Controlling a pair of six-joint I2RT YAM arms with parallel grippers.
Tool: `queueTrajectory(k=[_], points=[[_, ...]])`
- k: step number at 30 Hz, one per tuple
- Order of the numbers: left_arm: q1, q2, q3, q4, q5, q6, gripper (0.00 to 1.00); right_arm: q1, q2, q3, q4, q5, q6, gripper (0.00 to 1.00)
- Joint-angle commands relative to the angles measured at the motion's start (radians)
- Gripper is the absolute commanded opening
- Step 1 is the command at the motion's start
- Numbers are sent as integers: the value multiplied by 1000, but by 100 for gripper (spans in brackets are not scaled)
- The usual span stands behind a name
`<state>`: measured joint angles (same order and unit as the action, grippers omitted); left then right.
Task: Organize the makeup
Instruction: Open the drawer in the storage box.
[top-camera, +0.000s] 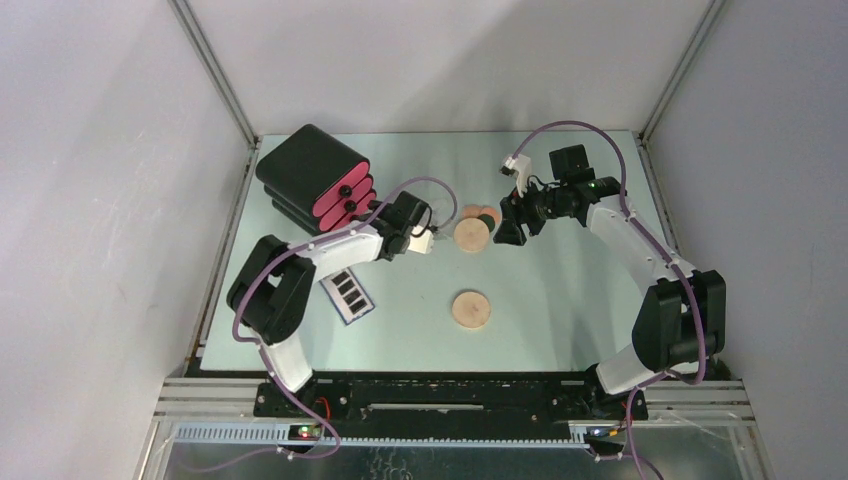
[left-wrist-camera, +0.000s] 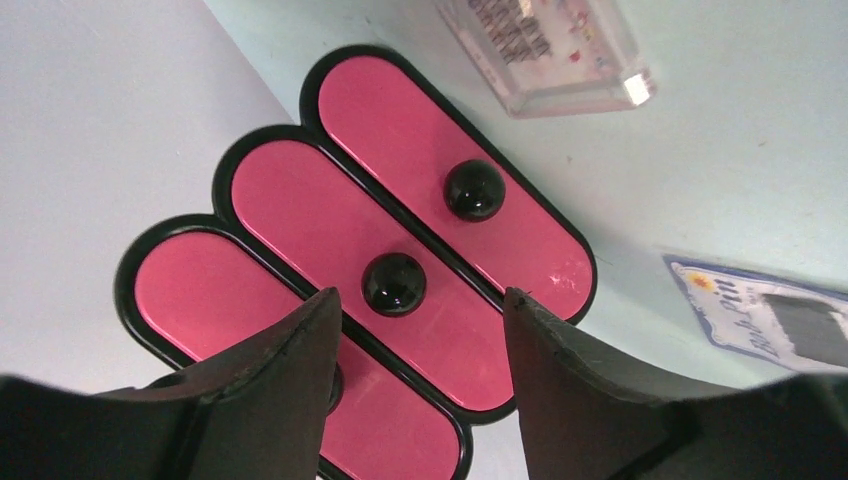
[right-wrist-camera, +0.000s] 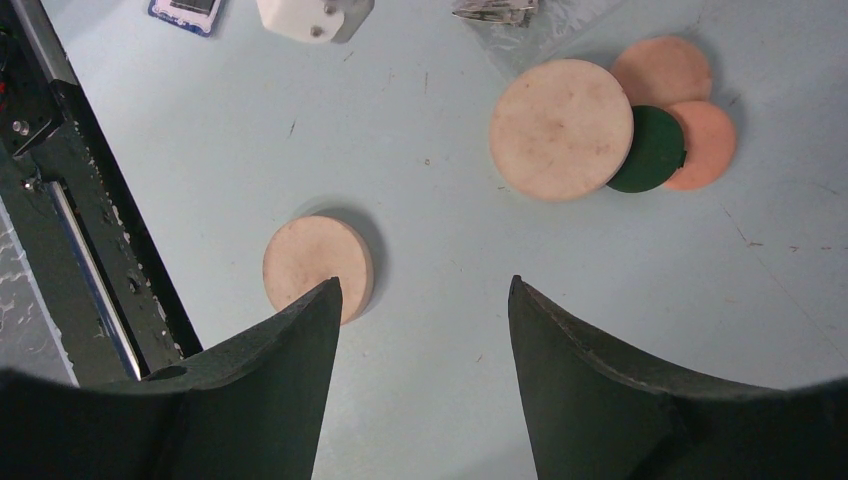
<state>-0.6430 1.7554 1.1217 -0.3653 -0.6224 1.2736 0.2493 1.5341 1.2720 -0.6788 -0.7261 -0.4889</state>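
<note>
On the pale green bench (top-camera: 560, 290) the makeup lies in a few loose groups. One tan round disc (top-camera: 472, 236) sits just above the middle of the overhead view. A second tan disc (top-camera: 471, 309) lies below it, well apart, with bare bench between them. In the right wrist view the larger-looking disc (right-wrist-camera: 561, 129) overlaps a dark-green round (right-wrist-camera: 650, 150). The green round in turn lies over the edges of two peach rounds (right-wrist-camera: 661, 70) at the upper right of that frame. A flat palette (top-camera: 348, 293) with black pans and a blue border lies tilted at the lower left, well in from the bench's left edge and beside the left arm. A clear packet (left-wrist-camera: 545, 50) with printed lettering shows at the top of the left wrist view. The black box (top-camera: 310, 170) with three pink drawers stands in the upper left corner, hard by the wall rail. The left gripper (left-wrist-camera: 420, 300) faces the drawer fronts, jaws apart and holding nothing, and the middle black knob (left-wrist-camera: 393, 283) shows between them. The right gripper (right-wrist-camera: 425, 290) hangs above the bench right of the upper disc, jaws spread and empty. The right half and the lower middle of the bench give broad room up to the side rails.
</note>
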Motion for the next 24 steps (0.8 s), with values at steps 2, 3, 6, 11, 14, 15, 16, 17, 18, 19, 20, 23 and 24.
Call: queueTrajectory(k=[2,3,6,11,14,15,16,17,18,19,20,23,24], points=[[66,5,42,34,-20,69,66,4,-6,7,-5,-12,-13,71],[75,8,47,34,-20,75,66,4,-6,7,-6,-12,-13,71],[99,20,55,34,-20,95,66,4,-5,7,-6,-12,-14,71],[134,41,74,43,-20,113,66,5,-3,7,-7,-12,-15,71],[141,52,75,74,-30,130,66,5,-3,7,-7,-12,-14,71],[144,55,76,80,-35,135,65,5,-3,7,-7,-12,-14,71],[144,57,75,83,-40,139,64,4,-2,7,-7,-12,-14,71],[146,63,77,87,-47,144,62,4,-2,7,-6,-12,-14,71],[147,65,79,89,-52,146,59,4,-2,7,-7,-12,-14,71],[149,67,81,88,-58,147,57,4,-1,7,-5,-13,-14,71],[151,68,82,88,-62,149,55,5,0,7,-6,-13,-14,71],[154,66,78,88,-70,151,49,5,0,7,-6,-13,-14,71],[153,65,76,88,-72,152,47,6,1,7,-6,-13,-14,71]])
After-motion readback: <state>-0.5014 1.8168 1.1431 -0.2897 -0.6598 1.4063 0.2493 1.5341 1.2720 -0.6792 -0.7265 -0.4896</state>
